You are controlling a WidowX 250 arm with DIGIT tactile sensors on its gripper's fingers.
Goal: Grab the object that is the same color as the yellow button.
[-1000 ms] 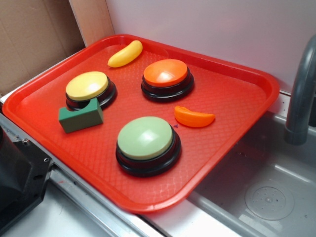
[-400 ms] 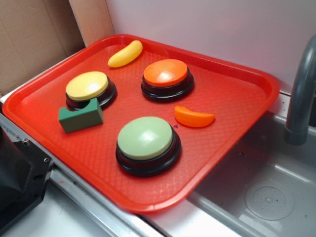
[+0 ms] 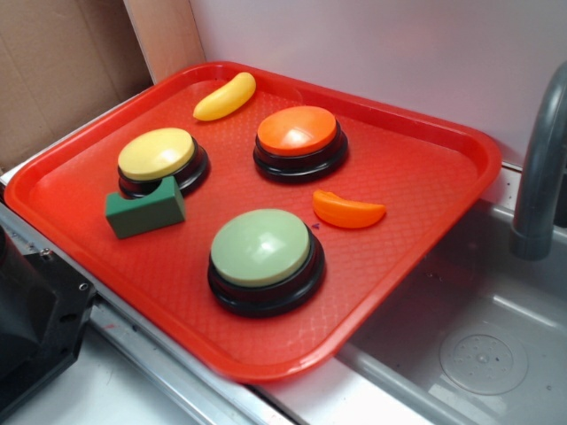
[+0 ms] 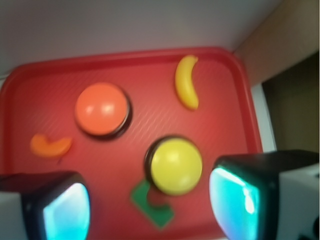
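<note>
While the gripper (image 4: 150, 205) hangs above the red tray (image 3: 425, 168), its two fingers (image 4: 57, 207) stand wide apart w/ nothing between them; only the wrist view shows it, at the bottom of the picture. That view is a bit blurred.

Yellow banana toy (image 3: 225, 96) lies at the tray's far corner in the exterior view, near the back rim, just beside the orange button (image 3: 299, 133) but not touching it. In the wrist view the banana (image 4: 186, 82) sits well up from the fingers, near the tray's upper right rim.

Yellow button (image 3: 158, 155) stands toward the tray's left side, w/ a green block (image 3: 144, 210) right against its base on the near side. In the wrist view this button (image 4: 175, 165) shows between the fingers and a little above them, closer to the right-hand one.

Pale green button (image 3: 262, 251) is nearest the exterior camera. An orange slice (image 3: 348, 211) lies flat between the orange and green buttons, off to the right, apart from both.

Right of the tray: a grey sink (image 3: 469, 354) and a grey faucet (image 3: 540, 168).
</note>
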